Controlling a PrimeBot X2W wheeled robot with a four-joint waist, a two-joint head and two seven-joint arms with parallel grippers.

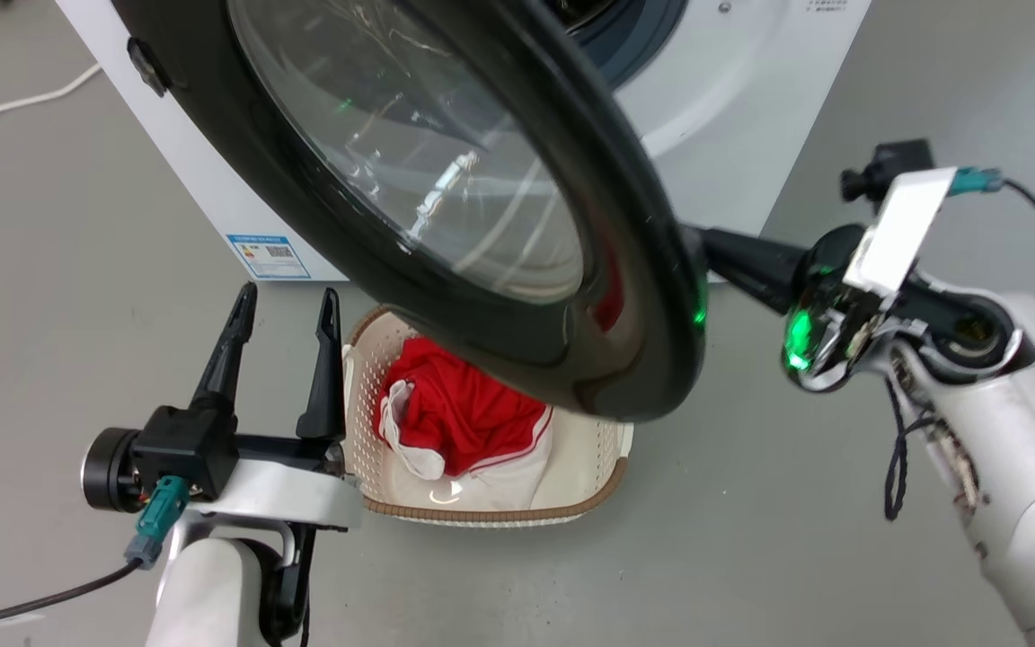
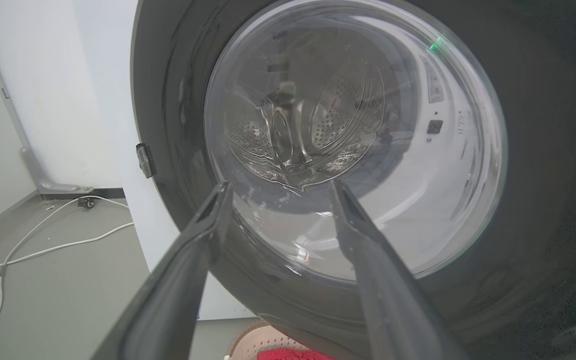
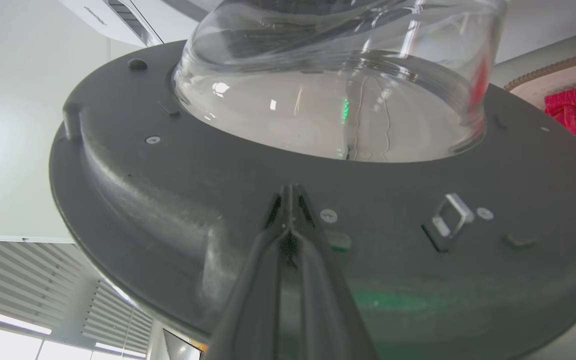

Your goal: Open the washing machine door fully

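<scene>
Washing machine door [image 1: 410,162] hung part-open over basket [image 1: 482,517]. Right gripper [image 3: 288,195] was fully closed w/ nothing held, tip against door's inner face, prob. to push it wider. Left gripper [image 1: 287,301] was spread apart, empty, in front of door's outer face.

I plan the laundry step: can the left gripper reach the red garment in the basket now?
Probably yes. The left gripper is open beside the basket, and the near part of the red garment lies uncovered. The washing machine door overhangs the far part and may hinder a descent.
</scene>
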